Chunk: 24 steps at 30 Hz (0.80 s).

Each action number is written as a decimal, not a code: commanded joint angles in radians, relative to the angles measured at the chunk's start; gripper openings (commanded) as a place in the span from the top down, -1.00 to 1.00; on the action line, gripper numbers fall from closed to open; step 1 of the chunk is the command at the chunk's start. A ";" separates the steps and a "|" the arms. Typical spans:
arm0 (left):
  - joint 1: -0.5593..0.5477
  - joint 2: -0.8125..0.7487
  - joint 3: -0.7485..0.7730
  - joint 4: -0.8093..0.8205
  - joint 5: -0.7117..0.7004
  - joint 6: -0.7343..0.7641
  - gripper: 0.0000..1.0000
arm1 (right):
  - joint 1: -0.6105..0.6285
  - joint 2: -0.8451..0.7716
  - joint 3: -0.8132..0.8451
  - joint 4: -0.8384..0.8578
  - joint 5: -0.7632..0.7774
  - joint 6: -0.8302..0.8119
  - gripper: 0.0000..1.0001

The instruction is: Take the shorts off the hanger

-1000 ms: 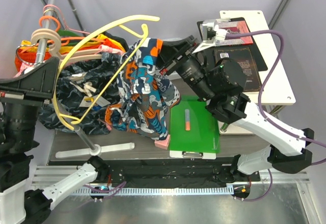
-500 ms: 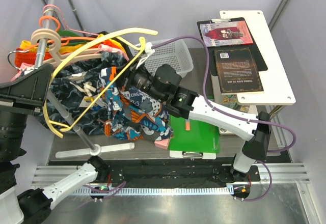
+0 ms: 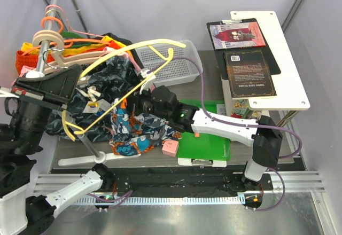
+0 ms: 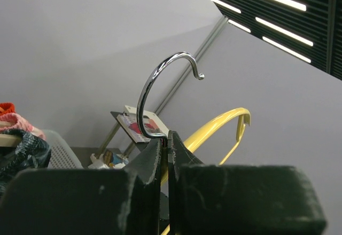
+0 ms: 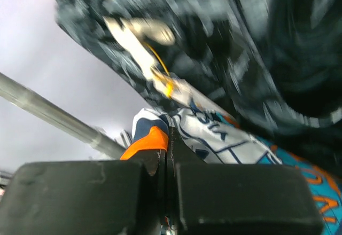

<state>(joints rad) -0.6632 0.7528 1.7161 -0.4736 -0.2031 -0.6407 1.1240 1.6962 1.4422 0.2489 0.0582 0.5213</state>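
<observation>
The pale yellow hanger [image 3: 115, 54] is held up over the table's left part, and one of its yellow arms shows in the left wrist view [image 4: 222, 124]. My left gripper [image 3: 79, 80] [image 4: 167, 137] is shut on its metal hook [image 4: 152, 83]. The printed shorts [image 3: 140, 133] lie bunched low on the table under the hanger's lower bar. I cannot tell whether they still hang on it. My right gripper [image 3: 136, 104] [image 5: 166, 134] is shut on an orange and white fold of the shorts [image 5: 214, 139].
A dark navy leaf-print garment [image 3: 104, 83] [image 5: 256, 59] hangs beside the shorts. The clothes rack's rod [image 3: 51, 32] carries beige and pink-orange hangers. Its base [image 3: 101, 157] lies at the front. A white basket [image 3: 173, 67], green board [image 3: 211, 144], pink block [image 3: 170, 148] and side table with books [image 3: 251, 69] lie to the right.
My right gripper has moved left and down with the shorts, pulling them from up by the hanger to a heap on the table. The hanger has swung lower and rightward.
</observation>
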 commanded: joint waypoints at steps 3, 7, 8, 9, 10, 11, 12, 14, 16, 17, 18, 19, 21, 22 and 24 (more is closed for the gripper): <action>0.004 -0.024 -0.052 0.063 0.008 -0.019 0.99 | 0.011 -0.035 -0.086 -0.181 0.023 -0.030 0.98; 0.004 -0.027 -0.053 0.036 -0.004 -0.010 0.99 | 0.011 -0.004 -0.098 -0.368 0.041 -0.170 0.98; 0.004 -0.027 -0.052 0.023 0.001 -0.010 0.99 | 0.010 0.006 -0.095 -0.399 0.060 -0.190 0.98; 0.004 -0.027 -0.056 0.018 0.005 -0.013 0.99 | 0.011 0.028 -0.094 -0.422 0.075 -0.210 0.97; 0.004 -0.029 -0.059 0.015 0.007 -0.022 0.99 | 0.011 0.039 -0.088 -0.463 0.097 -0.243 0.95; 0.004 -0.032 -0.062 0.013 0.019 -0.022 0.99 | 0.011 0.051 -0.080 -0.486 0.103 -0.259 0.90; 0.004 -0.032 -0.061 0.010 0.022 -0.022 1.00 | 0.010 0.080 -0.068 -0.511 0.112 -0.274 0.72; 0.004 -0.035 -0.056 -0.010 0.027 -0.016 0.99 | 0.011 0.117 -0.019 -0.583 0.133 -0.325 0.55; 0.004 -0.038 -0.072 -0.008 0.024 -0.014 0.99 | 0.010 0.169 0.036 -0.658 0.134 -0.354 0.27; 0.004 -0.044 -0.078 -0.004 0.024 -0.014 0.99 | 0.011 0.184 0.055 -0.683 0.132 -0.369 0.15; 0.004 -0.044 -0.088 0.000 0.025 -0.014 1.00 | 0.011 0.203 0.070 -0.716 0.127 -0.379 -0.04; 0.004 -0.046 -0.092 0.001 0.028 -0.016 0.99 | 0.016 0.203 0.081 -0.723 0.121 -0.388 -0.11; 0.004 -0.044 -0.095 -0.002 0.039 -0.020 0.99 | 0.023 0.194 0.073 -0.724 0.130 -0.425 -0.41; 0.004 -0.044 -0.095 -0.011 0.041 -0.022 0.99 | 0.031 0.180 0.060 -0.721 0.138 -0.437 -0.51; 0.004 -0.049 -0.090 -0.020 0.044 -0.020 1.00 | 0.052 0.165 0.047 -0.724 0.150 -0.481 -0.73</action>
<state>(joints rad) -0.6632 0.7113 1.6211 -0.5068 -0.1890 -0.6514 1.1427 1.9232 1.4647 -0.4366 0.1684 0.1429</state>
